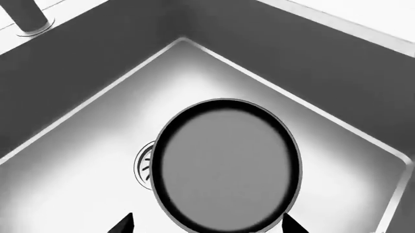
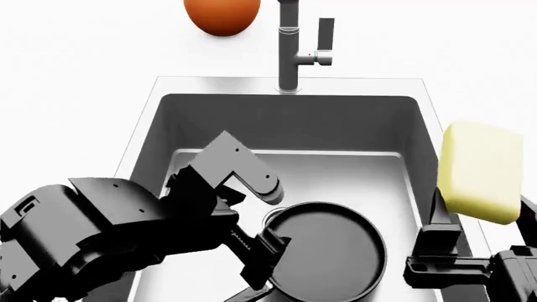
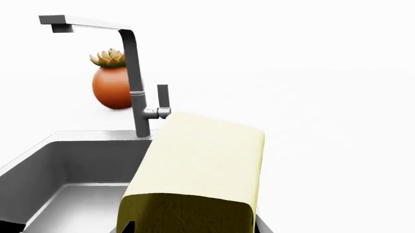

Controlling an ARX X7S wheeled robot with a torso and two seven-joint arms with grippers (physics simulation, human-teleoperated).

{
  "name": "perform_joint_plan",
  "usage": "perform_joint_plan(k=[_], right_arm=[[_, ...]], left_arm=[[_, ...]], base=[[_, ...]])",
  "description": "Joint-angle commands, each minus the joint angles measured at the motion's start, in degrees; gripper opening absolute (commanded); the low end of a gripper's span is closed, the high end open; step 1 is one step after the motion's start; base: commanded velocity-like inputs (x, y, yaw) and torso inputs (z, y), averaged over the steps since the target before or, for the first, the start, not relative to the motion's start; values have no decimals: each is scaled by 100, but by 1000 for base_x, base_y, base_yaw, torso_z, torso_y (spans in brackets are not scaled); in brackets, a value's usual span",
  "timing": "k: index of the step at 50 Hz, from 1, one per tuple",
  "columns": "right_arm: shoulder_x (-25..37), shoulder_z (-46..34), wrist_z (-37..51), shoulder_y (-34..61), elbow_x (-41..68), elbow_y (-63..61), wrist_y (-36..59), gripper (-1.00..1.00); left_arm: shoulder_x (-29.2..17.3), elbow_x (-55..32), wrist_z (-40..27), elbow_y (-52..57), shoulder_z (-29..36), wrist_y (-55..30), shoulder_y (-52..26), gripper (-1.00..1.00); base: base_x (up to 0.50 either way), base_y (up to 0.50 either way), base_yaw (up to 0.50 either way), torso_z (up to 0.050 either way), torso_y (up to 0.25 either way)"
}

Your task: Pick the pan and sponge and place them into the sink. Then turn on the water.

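Head view: I see the pan (image 2: 323, 251) low in the sink (image 2: 290, 119), partly over the drain (image 1: 144, 166), left hand (image 2: 264, 255) open beside its rim; right hand (image 2: 449, 242) pinches the sponge (image 2: 480, 171) above the sink's right rim.

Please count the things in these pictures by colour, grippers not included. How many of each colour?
Black: 1, the pan
Pale yellow: 1, the sponge
Orange: 1, the round pot
Grey: 2, the sink and the faucet
Total: 5
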Motion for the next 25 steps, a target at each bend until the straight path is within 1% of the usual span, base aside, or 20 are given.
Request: perform_joint_plan(k=[1, 7, 9, 10, 11, 12, 15, 17, 19, 20, 21, 22, 24, 25], right_arm=[[57, -595, -241, 536, -23, 109, 356, -100], [134, -952, -340, 861, 119, 278, 673, -100], [143, -1147, -385, 1075, 203, 364, 862, -100], [208, -1417, -323, 1223, 88, 507, 1005, -100], [195, -1471, -377, 1254, 64, 565, 920, -100], [108, -1498, -393, 1471, 222, 748, 1184, -100], [113, -1728, -502, 1748, 280, 955, 1341, -100], [128, -1954, -596, 1862, 248, 1087, 1348, -100], [127, -2090, -622, 1906, 229, 1134, 1367, -100], [105, -2286, -666, 1968, 199, 1204, 1387, -100], [94, -2344, -683, 1982, 171, 1253, 1352, -100], [78, -2660, -752, 2029, 8, 1484, 1247, -100], [16, -2893, -834, 2044, -105, 1709, 1110, -100], [-24, -3005, -872, 2073, -148, 1806, 1060, -100]], left_arm=[[-625, -403, -755, 1282, -651, -510, -34, 100], [-999, -603, -1220, 1809, -1018, -647, 123, 100], [-1136, -713, -1408, 1968, -1231, -686, 159, 100], [-1202, -747, -1478, 2049, -1288, -722, 171, 100], [-1236, -784, -1517, 2093, -1331, -755, 172, 100], [-1367, -909, -1673, 2286, -1509, -833, 189, 100], [-1497, -980, -1799, 2443, -1600, -917, 215, 100], [-1689, -1096, -1891, 2656, -1716, -993, 312, 100], [-1746, -1151, -1975, 2743, -1784, -1023, 357, 100], [-1823, -1224, -2078, 2827, -1928, -1037, 353, 100], [-1861, -1255, -2095, 2857, -1959, -1069, 335, 100], [-1952, -1335, -2137, 2934, -2052, -1123, 318, 100], [-2008, -1392, -2201, 3013, -2120, -1162, 313, 100], [-2109, -1479, -2249, 3141, -2192, -1217, 356, 100]], base=[[0, 0, 0, 0, 0], [0, 0, 0, 0, 0], [0, 0, 0, 0, 0], [0, 0, 0, 0, 0], [0, 0, 0, 0, 0], [0, 0, 0, 0, 0], [0, 0, 0, 0, 0], [0, 0, 0, 0, 0], [0, 0, 0, 0, 0], [0, 0, 0, 0, 0], [0, 0, 0, 0, 0], [0, 0, 0, 0, 0], [0, 0, 0, 0, 0], [0, 0, 0, 0, 0]])
